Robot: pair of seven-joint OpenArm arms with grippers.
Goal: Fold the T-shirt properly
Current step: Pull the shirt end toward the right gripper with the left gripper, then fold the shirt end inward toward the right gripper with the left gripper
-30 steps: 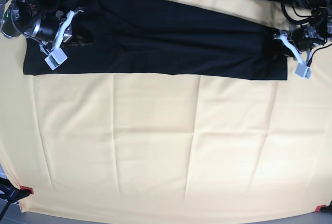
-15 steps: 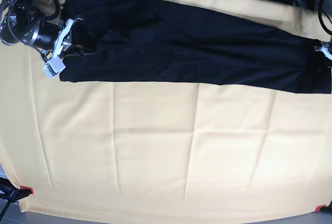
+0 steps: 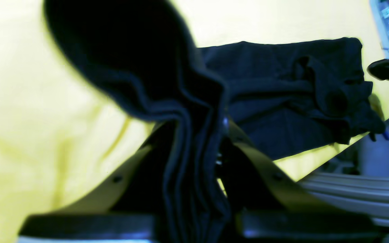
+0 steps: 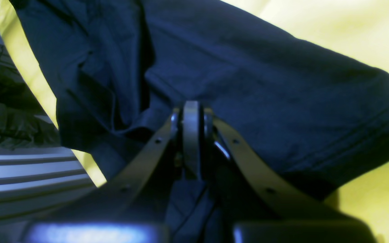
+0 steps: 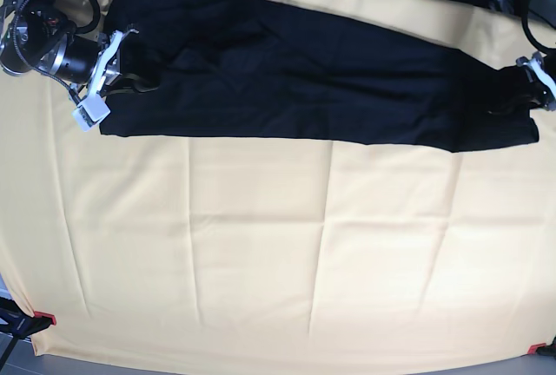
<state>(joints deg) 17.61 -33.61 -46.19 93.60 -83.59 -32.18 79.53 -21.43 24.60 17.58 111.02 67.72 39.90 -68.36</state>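
T-shirt [image 5: 295,80]: one, black, folded into a long band across the far part of the yellow cloth [image 5: 261,253]. Base view: my two arms reach in from opposite ends, right gripper [image 5: 111,80] at the band's left end, left gripper [image 5: 532,88] at its right end. Left wrist view: my left gripper [image 3: 198,141] is clamped on bunched shirt layers [image 3: 282,98] hanging in folds. Right wrist view: my right gripper [image 4: 191,135] is closed, pinching shirt fabric [image 4: 265,84] with a stitched hem visible.
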